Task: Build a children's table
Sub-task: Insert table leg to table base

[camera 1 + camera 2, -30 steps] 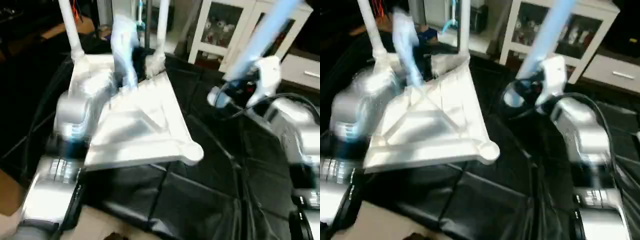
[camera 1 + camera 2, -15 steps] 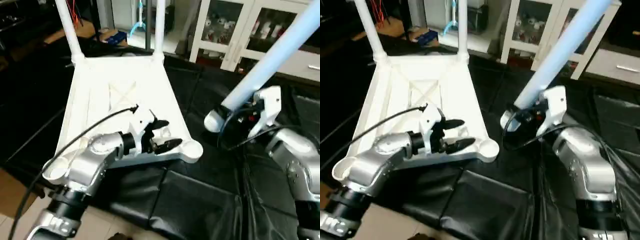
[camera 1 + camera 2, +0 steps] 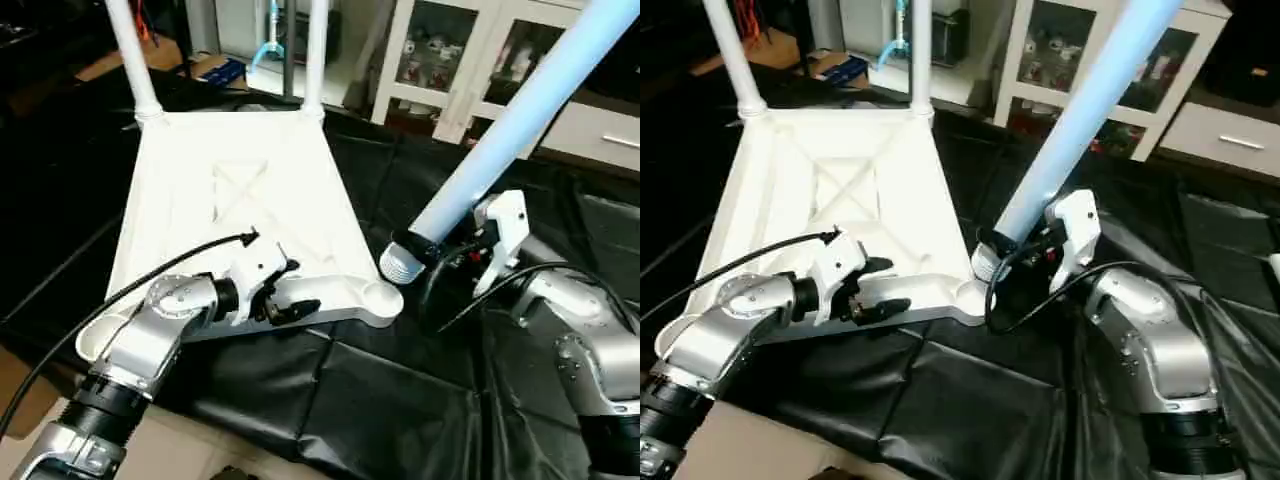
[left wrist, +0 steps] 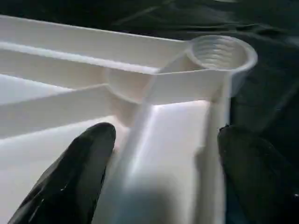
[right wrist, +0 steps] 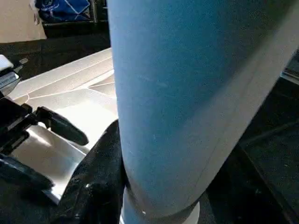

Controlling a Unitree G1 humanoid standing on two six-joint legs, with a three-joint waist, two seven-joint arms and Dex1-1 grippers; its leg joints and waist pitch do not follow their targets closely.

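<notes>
On your left, your left gripper (image 3: 283,292) is sitting over the near edge of the table top (image 3: 240,200), its two black fingers (image 4: 74,172) spread wide, one inside the ribbed underside and one just outside the rim, not visibly pressing on it. You are gripping nothing there.

The top is lying upside down on the black cloth (image 3: 380,400), ribs up, with the X-shaped ribbing showing in the middle. Count the legs with me: two legs are standing upright in the far corner sockets, the far left leg (image 3: 128,55) and the far right leg (image 3: 316,50). Two near sockets are sitting empty: the near left socket (image 3: 100,340) and the near right socket (image 3: 382,296), its inner thread showing in the left wrist view.

Moving right, a third leg (image 3: 520,120) is slanting up and away, and your right gripper (image 3: 1035,248) is clamped around it low down, jaws about half closed on the tube. Its threaded end (image 3: 402,266) is hanging just beside the near right socket, close but not inside it.

Far back, a white cabinet (image 3: 470,60) is standing behind the cloth.
</notes>
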